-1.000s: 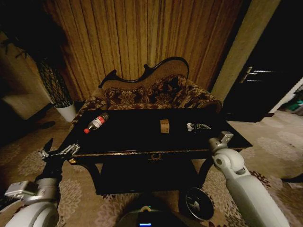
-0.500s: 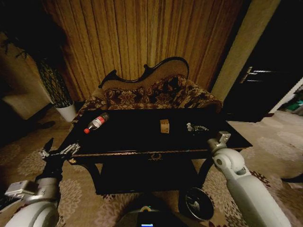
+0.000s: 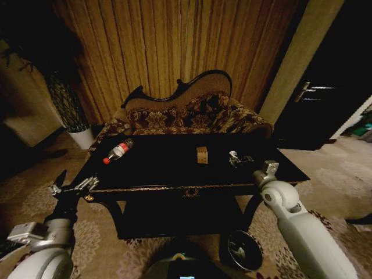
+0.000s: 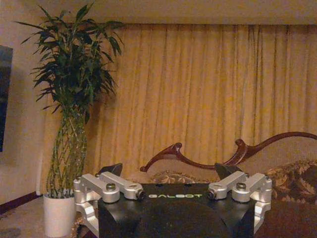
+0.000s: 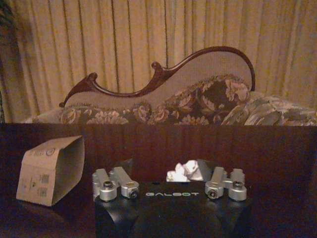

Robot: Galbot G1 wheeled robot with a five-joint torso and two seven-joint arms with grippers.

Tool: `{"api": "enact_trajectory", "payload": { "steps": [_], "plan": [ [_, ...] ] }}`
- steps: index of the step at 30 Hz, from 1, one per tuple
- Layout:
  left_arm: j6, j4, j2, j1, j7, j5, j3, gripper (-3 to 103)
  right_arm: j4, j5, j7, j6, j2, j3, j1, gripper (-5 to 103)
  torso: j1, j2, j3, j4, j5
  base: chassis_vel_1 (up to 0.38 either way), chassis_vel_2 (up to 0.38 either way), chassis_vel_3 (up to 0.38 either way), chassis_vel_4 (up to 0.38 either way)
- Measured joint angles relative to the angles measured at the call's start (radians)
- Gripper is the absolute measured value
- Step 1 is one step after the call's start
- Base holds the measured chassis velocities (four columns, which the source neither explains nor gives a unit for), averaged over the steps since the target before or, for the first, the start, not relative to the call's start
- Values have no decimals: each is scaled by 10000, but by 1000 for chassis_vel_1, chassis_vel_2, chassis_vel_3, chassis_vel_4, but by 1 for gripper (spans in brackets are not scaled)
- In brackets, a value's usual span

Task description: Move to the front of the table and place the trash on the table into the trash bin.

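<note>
Wrapper (image 5: 184,171) lying on table (image 3: 168,168), sitting between spread fingers of right gripper (image 5: 171,173); left gripper (image 4: 172,181) hovering spread beside table's left corner.

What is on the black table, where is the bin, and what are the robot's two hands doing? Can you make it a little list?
table: black and glossy, sofa behind it
bottle: lying down, table's left side
box: near the middle
wrapper: crumpled, right of the box
trash bin: on the floor, by the table's front right
right gripper: open, wrapper between its fingers
left gripper: open, by the table's left front corner, holding nothing
</note>
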State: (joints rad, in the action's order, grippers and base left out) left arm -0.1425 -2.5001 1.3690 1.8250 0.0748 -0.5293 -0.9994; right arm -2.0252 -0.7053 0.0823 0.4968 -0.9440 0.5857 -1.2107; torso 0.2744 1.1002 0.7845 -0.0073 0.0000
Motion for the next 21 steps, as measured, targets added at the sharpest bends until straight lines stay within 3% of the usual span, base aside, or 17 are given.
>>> {"api": "enact_trajectory", "payload": {
  "steps": [3,6,9,16,18,20,21],
  "plan": [
    [-6,0,4,-3,3,12,-8,100,142,83,-122,105,62,-148,85,90,0,0,0,0,0,0,0,0,0],
    [-34,0,0,-9,10,23,-38,100,256,151,-213,112,167,-286,178,99,0,0,0,0,1,0,0,0,0],
    [-53,-1,10,-18,16,27,-33,100,378,163,-219,112,222,-395,300,100,0,0,0,0,0,0,0,0,0],
    [-58,0,30,-29,18,31,10,100,508,187,-200,115,235,-499,432,101,0,0,0,1,0,0,0,0,0],
    [-59,0,38,-26,18,31,7,100,530,228,-189,119,231,-505,431,97,0,0,0,0,1,0,0,0,0],
    [-58,0,52,-24,19,28,5,100,550,283,-176,119,206,-505,409,82,0,0,0,0,0,0,0,0,0],
    [-58,0,52,-24,19,28,5,100,550,283,-176,119,206,-505,409,82,0,0,0,0,0,0,0,0,0]
  ]
}}
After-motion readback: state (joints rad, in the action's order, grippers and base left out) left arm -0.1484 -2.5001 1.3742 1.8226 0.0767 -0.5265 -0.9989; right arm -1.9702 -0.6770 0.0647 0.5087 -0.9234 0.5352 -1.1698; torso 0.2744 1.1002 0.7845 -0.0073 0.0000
